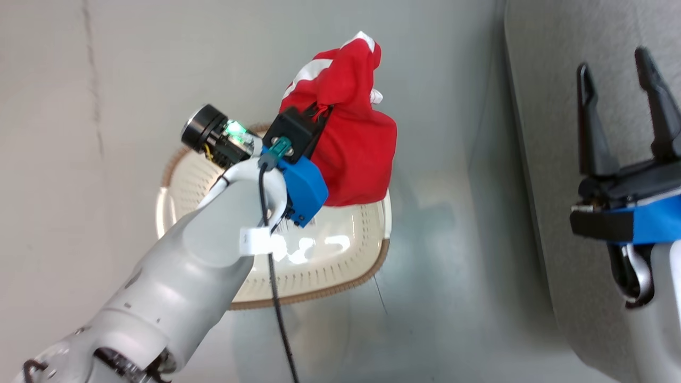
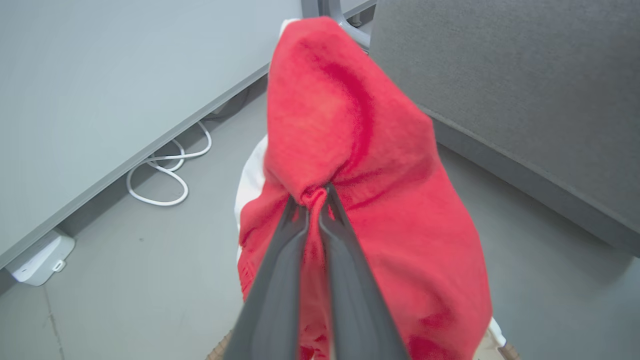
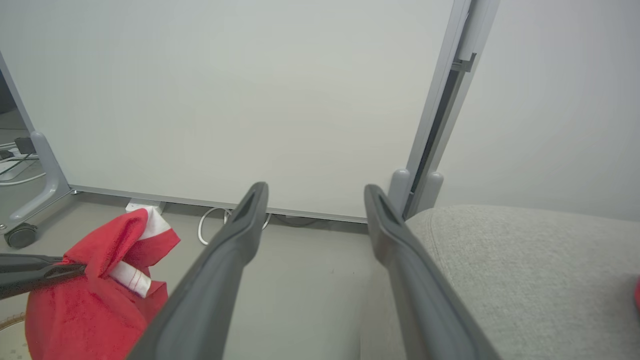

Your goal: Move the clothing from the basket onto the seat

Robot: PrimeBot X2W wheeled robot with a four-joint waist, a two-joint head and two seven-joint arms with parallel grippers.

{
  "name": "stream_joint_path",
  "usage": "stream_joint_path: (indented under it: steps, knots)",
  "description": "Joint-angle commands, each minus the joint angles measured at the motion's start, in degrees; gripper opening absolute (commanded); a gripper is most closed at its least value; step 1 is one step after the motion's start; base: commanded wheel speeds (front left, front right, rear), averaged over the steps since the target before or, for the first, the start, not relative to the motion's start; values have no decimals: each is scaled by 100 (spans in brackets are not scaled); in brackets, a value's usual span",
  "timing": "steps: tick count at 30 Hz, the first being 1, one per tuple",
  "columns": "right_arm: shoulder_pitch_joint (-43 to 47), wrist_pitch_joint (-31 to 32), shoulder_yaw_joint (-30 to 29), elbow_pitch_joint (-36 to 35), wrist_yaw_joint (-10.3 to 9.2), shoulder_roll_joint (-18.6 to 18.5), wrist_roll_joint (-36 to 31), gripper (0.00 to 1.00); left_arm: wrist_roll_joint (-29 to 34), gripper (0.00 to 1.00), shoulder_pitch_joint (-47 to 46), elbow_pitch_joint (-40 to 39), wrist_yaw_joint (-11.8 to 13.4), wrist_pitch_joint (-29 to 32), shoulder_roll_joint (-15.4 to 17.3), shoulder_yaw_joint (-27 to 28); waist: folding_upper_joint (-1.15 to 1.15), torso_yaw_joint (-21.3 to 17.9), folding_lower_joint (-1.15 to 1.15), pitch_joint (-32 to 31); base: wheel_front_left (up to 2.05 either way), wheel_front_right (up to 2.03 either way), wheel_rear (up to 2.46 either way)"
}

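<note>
Clothing [image 1: 354,143], red piece with white trim, hangs bunched over the basket [image 1: 319,266], at its far end. Your left gripper [image 2: 314,200] is clamped on a fold of it. Your right gripper [image 1: 613,59] is spread wide and empty by the seat [image 1: 553,106] edge.

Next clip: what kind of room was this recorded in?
Probably an office or lab space staged for testing, not a home: a pale wheeled partition panel, a loose white cable on the smooth grey floor, and a light-grey fabric sofa seat.
</note>
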Motion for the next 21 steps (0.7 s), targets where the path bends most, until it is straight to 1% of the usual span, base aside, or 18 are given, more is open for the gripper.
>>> stream_joint_path:
  steps: [1, 8, 14, 21]
  knots:
    - [110, -3, -16, 33, 1, -6, -36, 100, 44, 0, 87, -49, 33, -23, 50, 37, 0, 181, 0, -473, 0, 0, 0]
    - [587, -3, 9, 217, 1, 75, -63, 100, 200, 0, 680, -1130, 247, -24, 285, 776, 0, 246, 0, -1366, 0, 0, 0]
    - [1012, -3, 37, 343, 1, 137, -69, 100, 416, 0, 1115, -1781, 243, -25, 360, 1203, 0, 259, 0, -1995, 0, 0, 0]
    - [1457, -3, 76, 432, 1, 252, -102, 100, 580, 0, 1514, -2303, 186, -26, 271, 1481, 0, 240, 0, -2547, 0, 0, 0]
